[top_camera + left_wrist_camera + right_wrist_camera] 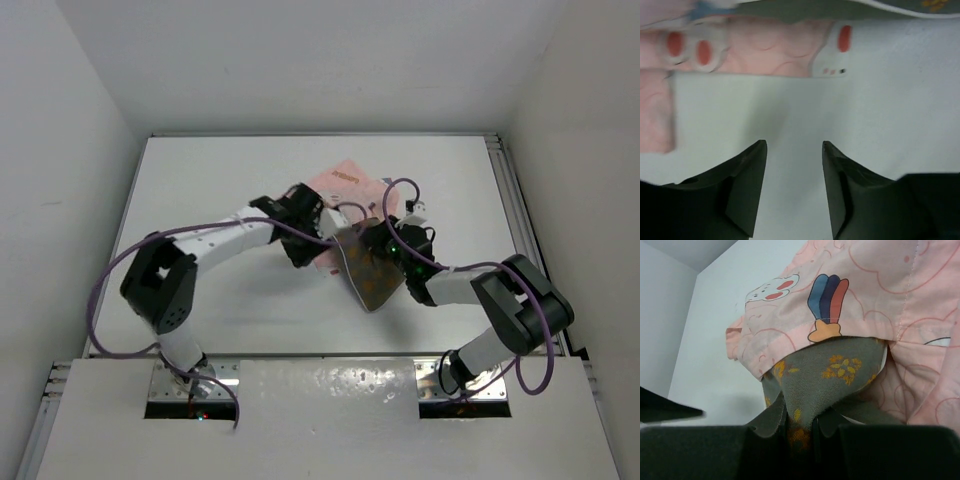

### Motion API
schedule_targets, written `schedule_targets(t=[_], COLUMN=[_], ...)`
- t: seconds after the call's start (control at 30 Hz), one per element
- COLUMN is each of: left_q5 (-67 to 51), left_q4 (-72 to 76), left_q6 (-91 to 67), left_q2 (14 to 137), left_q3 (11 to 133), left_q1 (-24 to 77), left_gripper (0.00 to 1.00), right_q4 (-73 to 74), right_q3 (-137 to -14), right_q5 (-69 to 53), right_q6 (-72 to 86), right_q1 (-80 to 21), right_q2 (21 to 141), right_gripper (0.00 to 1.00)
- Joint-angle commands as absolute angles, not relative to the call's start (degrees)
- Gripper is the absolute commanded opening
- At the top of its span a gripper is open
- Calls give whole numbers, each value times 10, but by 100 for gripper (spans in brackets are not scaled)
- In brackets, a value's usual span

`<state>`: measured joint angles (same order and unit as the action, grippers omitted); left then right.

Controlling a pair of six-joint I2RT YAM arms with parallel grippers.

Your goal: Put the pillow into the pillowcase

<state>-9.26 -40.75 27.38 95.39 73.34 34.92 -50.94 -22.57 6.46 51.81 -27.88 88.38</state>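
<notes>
The pillow [372, 275] is olive-brown with orange dots and lies tilted at the table's middle. Its far end is tucked under the edge of the pink pillowcase [340, 180], which lies crumpled behind it. My right gripper [388, 250] is shut on a pinched fold of the pillow [830, 375], with the pillowcase [870, 285] draped over the pillow's far part; the gripper [800, 415] shows at the bottom of the right wrist view. My left gripper [303, 255] is open and empty [794, 145] over bare table, just short of the pillowcase edge [770, 50] and the pillow's rim [800, 10].
White walls close in the table on the left, back and right. A metal rail [512, 200] runs along the right edge. Purple cables [400, 185] loop above both arms near the cloth. Bare white table [230, 180] lies left of the pillowcase.
</notes>
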Motion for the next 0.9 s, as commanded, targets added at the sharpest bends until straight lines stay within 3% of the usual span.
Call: schedule_targets(t=[0.0, 0.07, 0.17, 0.5, 0.87], left_q5=[-31, -34, -56, 17, -108], left_q4=[-347, -314, -263, -131, -225], left_q6=[330, 331, 309, 310, 317], left_q2=[988, 997, 1014, 1078, 1096], left_q3=[725, 719, 708, 657, 653], left_q1=[415, 436, 445, 458, 463], left_gripper=[48, 63, 73, 74, 70], right_q4=[-591, -586, -586, -585, -570], right_q3=[-265, -264, -254, -248, -249], right_q5=[68, 67, 67, 54, 50], right_q6=[545, 543, 548, 554, 546], right_q1=[-276, -276, -274, -274, -274], right_q2=[870, 867, 862, 850, 832], right_gripper=[0, 0, 0, 0, 0])
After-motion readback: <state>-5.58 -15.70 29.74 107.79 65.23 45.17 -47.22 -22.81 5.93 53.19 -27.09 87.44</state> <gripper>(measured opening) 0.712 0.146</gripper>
